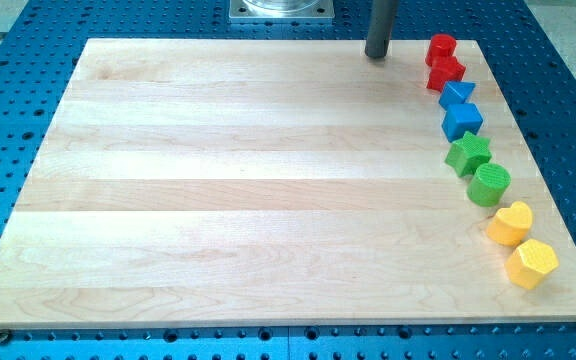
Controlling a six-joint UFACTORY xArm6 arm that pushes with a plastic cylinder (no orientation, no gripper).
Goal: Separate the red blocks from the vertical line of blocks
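Observation:
A line of blocks runs down the view's right side of the wooden board (248, 180). From the top: a red cylinder (441, 47), a red star-like block (446, 72), a blue triangular block (456, 95), a blue cube-like block (462, 120), a green star block (468, 154), a green cylinder (490, 184), a yellow heart block (511, 222) and a yellow hexagon block (533, 263). My tip (376, 54) stands near the board's top edge, to the left of the red cylinder, apart from it.
The board lies on a blue perforated table (18, 120). A grey metal mount (282, 10) sits beyond the board's top edge. The blocks lie close to the board's right edge.

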